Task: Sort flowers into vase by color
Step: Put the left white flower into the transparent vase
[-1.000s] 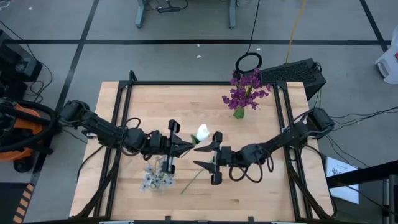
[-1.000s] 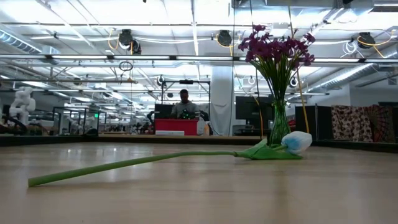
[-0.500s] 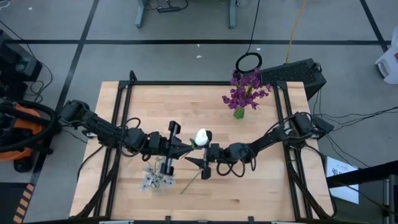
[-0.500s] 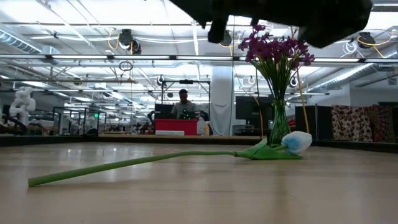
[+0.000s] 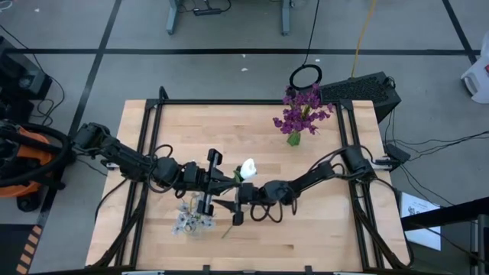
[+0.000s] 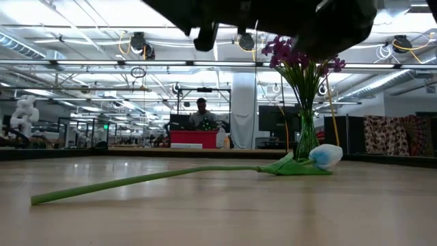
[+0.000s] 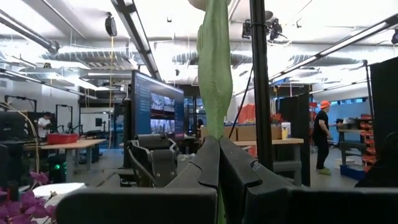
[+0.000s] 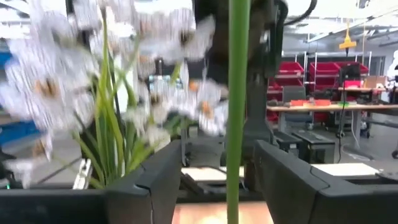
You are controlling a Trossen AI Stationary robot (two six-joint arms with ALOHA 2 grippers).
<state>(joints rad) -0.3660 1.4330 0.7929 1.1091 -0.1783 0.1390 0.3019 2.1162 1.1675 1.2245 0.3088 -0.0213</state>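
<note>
The right gripper (image 5: pixel 235 206), its dark fingers (image 8: pixel 149 180) spread apart, straddles the thin green stem (image 8: pixel 237 106) of the white tulip-like artificial flower (image 5: pixel 246 167) without yet touching it. The left gripper (image 5: pixel 229 183) is clenched on that same flower just below its bud, the broad green leaf (image 7: pixel 214 74) rising between its closed fingers (image 7: pixel 208 165). The flower is held up over the middle of the pale wooden table (image 5: pixel 321 221). Beside the left gripper stands a small cluster of white, orange-centred blossoms (image 5: pixel 192 220); well apart, at the far edge, a clear glass vase (image 5: pixel 293 138) holds the purple blossom clusters (image 5: pixel 302 109). The step in hand appears to be an arm-to-arm handover; next, the right gripper should close on the stem before the left lets go.
</note>
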